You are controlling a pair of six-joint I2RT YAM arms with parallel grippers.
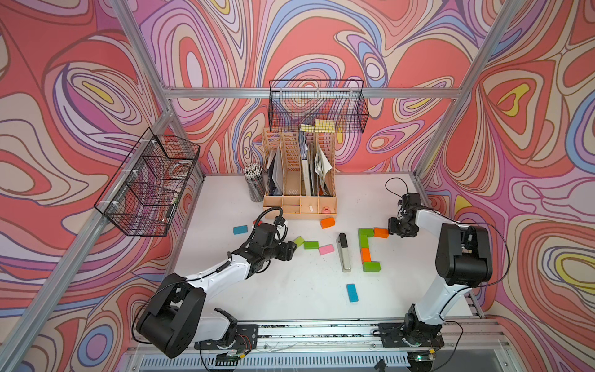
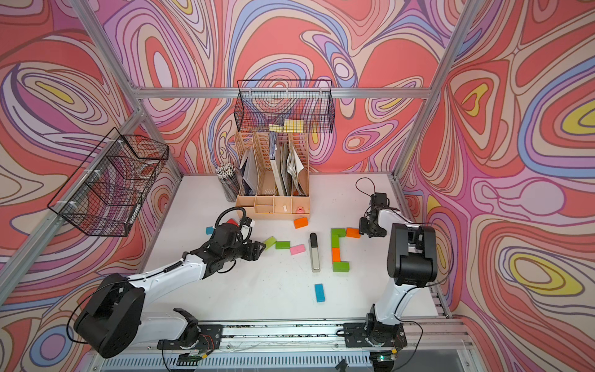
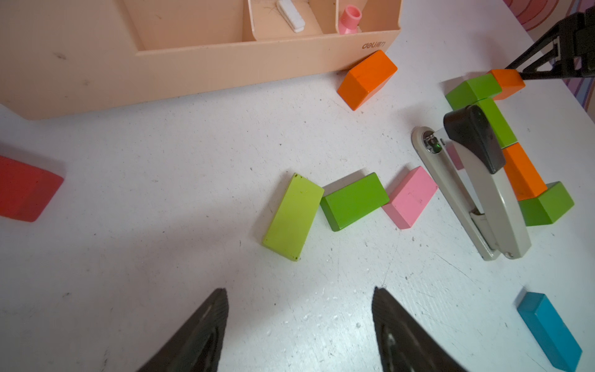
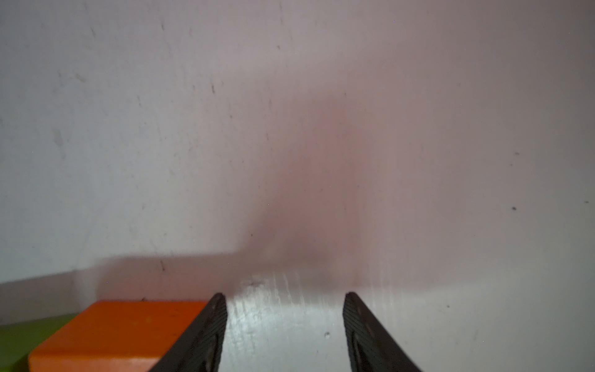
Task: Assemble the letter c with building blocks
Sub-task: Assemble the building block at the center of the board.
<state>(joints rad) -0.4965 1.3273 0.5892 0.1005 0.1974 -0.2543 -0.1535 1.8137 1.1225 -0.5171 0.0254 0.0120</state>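
While both tools stand spread and empty, the left tool (image 3: 298,290) hovers near the lime block (image 3: 293,217), the right tool (image 4: 283,293) just beside the orange block (image 4: 119,331) ending the letter c (image 1: 366,254), at 3 o'clock from the stapler (image 1: 344,254), on the tabletop (image 1: 289,290).
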